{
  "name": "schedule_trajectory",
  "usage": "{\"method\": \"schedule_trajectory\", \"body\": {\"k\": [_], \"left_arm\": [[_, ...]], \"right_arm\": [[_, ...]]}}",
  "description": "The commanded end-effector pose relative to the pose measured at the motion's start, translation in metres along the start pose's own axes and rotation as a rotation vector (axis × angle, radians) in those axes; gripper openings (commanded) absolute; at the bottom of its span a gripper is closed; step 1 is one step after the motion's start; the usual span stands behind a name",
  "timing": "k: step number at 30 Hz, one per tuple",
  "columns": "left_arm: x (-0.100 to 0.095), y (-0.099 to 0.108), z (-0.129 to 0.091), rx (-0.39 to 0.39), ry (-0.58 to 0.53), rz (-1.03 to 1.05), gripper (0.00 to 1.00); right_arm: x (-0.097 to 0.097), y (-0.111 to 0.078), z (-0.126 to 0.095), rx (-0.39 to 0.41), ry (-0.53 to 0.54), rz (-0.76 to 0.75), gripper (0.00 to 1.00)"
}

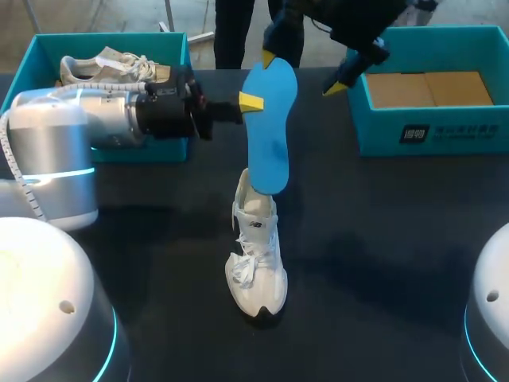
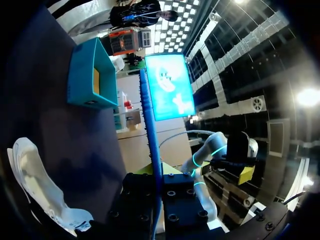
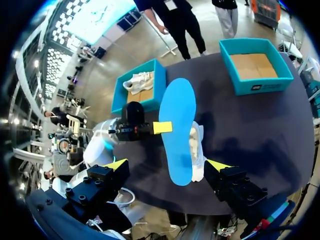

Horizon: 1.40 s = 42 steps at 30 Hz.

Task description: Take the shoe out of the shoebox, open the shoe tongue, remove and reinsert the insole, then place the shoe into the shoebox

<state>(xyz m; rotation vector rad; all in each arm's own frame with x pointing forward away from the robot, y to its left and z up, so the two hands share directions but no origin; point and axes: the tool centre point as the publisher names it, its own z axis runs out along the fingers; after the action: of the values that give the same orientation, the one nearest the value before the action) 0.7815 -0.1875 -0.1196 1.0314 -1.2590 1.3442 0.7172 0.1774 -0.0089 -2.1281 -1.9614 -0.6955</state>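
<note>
A blue insole (image 1: 269,119) is held roughly flat high above the table, its near end in the air well above a white shoe (image 1: 256,255) that rests on the dark table. My left gripper (image 1: 248,103) is shut on the insole's side edge, coming in from the left. In the left wrist view the insole (image 2: 150,125) extends edge-on from between the gripper (image 2: 159,185), with the shoe (image 2: 35,185) lying beside it. My right gripper (image 1: 301,72) hangs open above the insole's far end, touching nothing. From the right wrist view, the insole (image 3: 179,127) and shoe (image 3: 196,150) lie below the spread right gripper (image 3: 167,165).
A teal shoebox (image 1: 171,38) at the back left holds a second light shoe (image 1: 103,68). Another teal shoebox (image 1: 429,131) at the back right has brown cardboard inside. Two white arm bases occupy the near corners.
</note>
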Motion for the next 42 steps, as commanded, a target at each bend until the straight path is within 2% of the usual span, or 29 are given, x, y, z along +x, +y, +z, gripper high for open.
{"method": "schedule_trajectory", "body": {"k": [1,8,11,42], "left_arm": [[0.0016,0.0,-0.0013,-0.002,-0.003,0.0,0.0],[0.0019,0.0018,-0.0002,0.005,-0.001,-0.002,0.0],[0.0019,0.0018,-0.0002,0.005,-0.001,-0.002,0.0],[0.0019,0.0018,-0.0002,0.005,-0.001,-0.002,0.0]], "right_arm": [[0.0118,0.0099,0.0065,0.02,-0.261,-0.016,1.0],[0.0156,0.0132,0.0103,0.026,-0.308,-0.055,1.0],[0.0159,0.0138,0.0102,0.005,-0.303,-0.047,1.0],[0.0159,0.0138,0.0102,0.005,-0.303,-0.047,1.0]]}}
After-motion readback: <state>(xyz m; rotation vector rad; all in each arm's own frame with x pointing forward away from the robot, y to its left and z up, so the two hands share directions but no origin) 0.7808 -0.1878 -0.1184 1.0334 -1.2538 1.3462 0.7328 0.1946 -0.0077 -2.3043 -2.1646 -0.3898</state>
